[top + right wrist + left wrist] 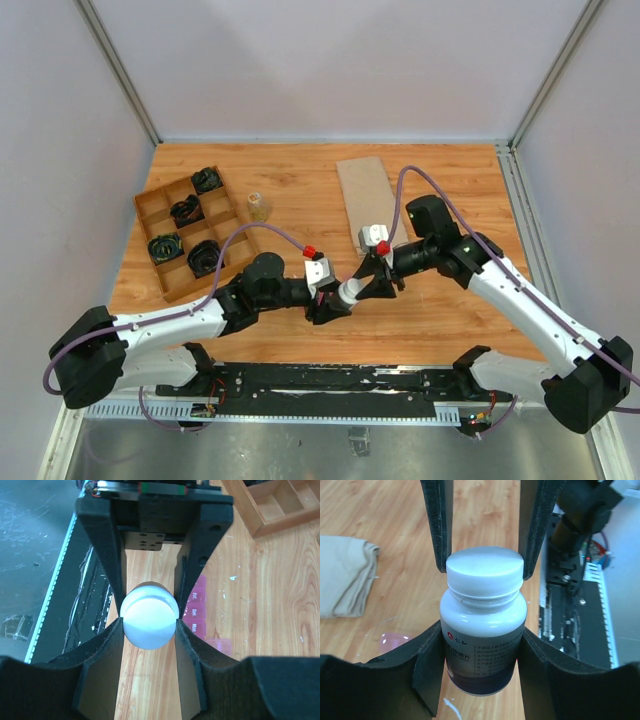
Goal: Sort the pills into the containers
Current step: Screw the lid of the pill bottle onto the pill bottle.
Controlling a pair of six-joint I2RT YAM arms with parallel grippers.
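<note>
Operator: Grip state is requested for both arms.

Recorder: Left gripper (481,632) is closed on the body of the white pill bottle (482,610). Right gripper (149,626) is closed on its cap (150,619). The bottle is held in the air between the two, its axis running lower-left to upper-right in the top view.

Operator: Position of the containers is requested.

Recorder: Pink strip of containers (199,611) is seen on the table (260,605) beneath the pair. It lies just picture-right of the right gripper's fingers (187,670) and is partly hidden by them. Its long axis is judged roughly parallel to the bottle's axis, with day labels facing up. Only bits of it can be made out from above. The left gripper is judged the nearer, by little. The cap is not yet off, so a twist about that shared axis is expected first.
</note>
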